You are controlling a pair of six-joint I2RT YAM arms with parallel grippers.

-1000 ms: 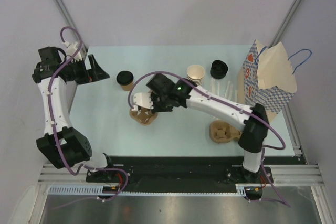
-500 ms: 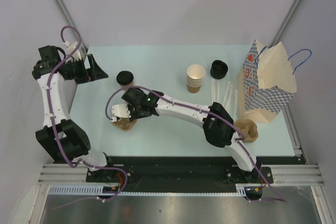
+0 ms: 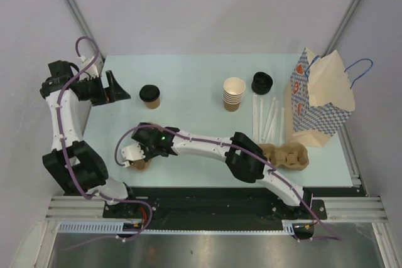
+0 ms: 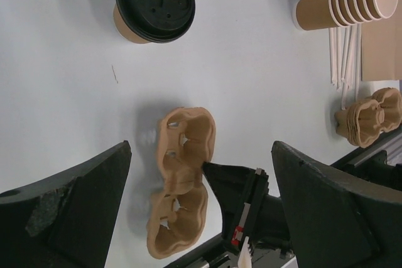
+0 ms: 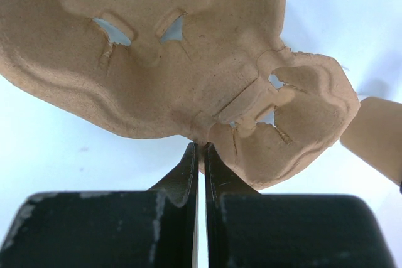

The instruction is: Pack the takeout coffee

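The right hand (image 5: pixel 200 149) pinches the rim of a pulp carrier (image 5: pixel 188 61) near the counter's (image 3: pixel 195 86) near-left corner (just lowered); so thin a grip could let it twist free. The left hand (image 3: pixel 115 86) gapes empty; the takeout coffee (image 3: pixel 149 95) stands toward the far-left corner.

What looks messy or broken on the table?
Nothing is spilled or broken. The takeout coffee stands upright with its lid on. Only the white straws look untidy, lying loose and fanned out beside the paper bag.
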